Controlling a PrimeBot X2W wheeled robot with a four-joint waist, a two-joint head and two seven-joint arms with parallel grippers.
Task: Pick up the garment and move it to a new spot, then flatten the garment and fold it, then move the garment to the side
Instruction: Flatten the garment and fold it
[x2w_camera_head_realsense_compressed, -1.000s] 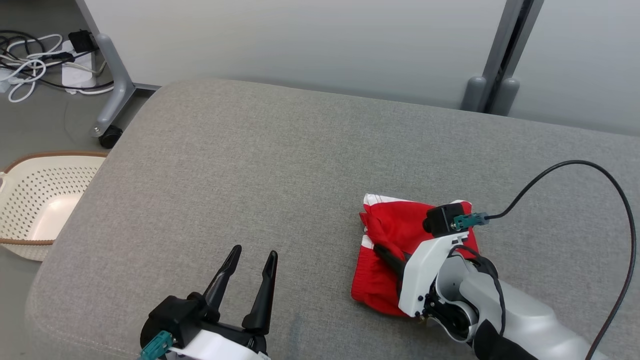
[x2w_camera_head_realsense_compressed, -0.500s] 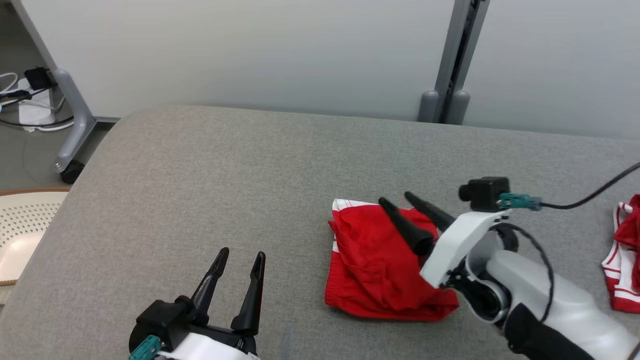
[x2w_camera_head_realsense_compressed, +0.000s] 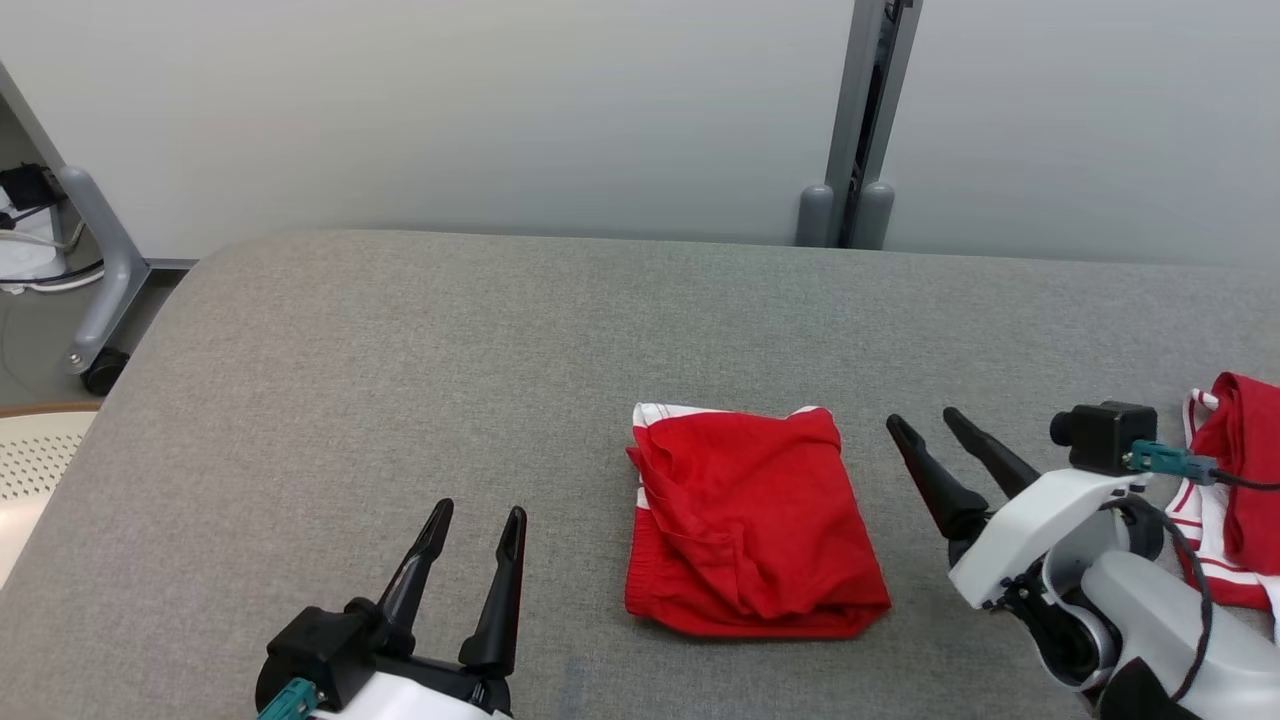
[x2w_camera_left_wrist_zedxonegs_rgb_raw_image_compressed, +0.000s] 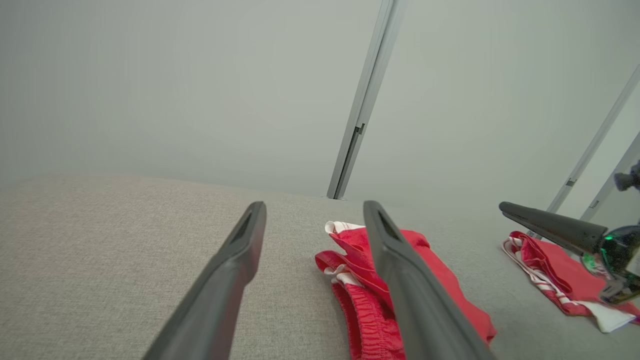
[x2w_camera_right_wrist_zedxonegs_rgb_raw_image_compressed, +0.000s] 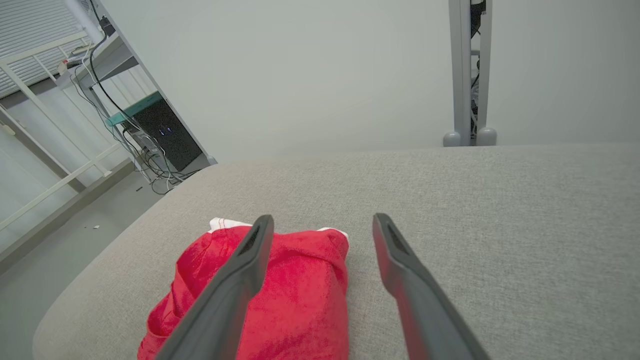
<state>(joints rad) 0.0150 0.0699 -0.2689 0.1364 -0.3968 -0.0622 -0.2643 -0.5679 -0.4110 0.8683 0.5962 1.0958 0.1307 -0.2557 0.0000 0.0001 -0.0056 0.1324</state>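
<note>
Pulled back off the folded red shorts (x2w_camera_head_realsense_compressed: 750, 520) since a second ago: right gripper (x2w_camera_head_realsense_compressed: 920, 417), now just right of them, fingers parted, empty. Nearer, left of the shorts: left gripper (x2w_camera_head_realsense_compressed: 481, 508), likewise spread, holding nothing. Shorts flat on grey cushion (x2w_camera_head_realsense_compressed: 400, 350); probably light, limp, quick to unfold, so best pinched through the stacked near hem. Wide bare room left of the shorts; second red garment (x2w_camera_head_realsense_compressed: 1240, 470) well right.
</note>
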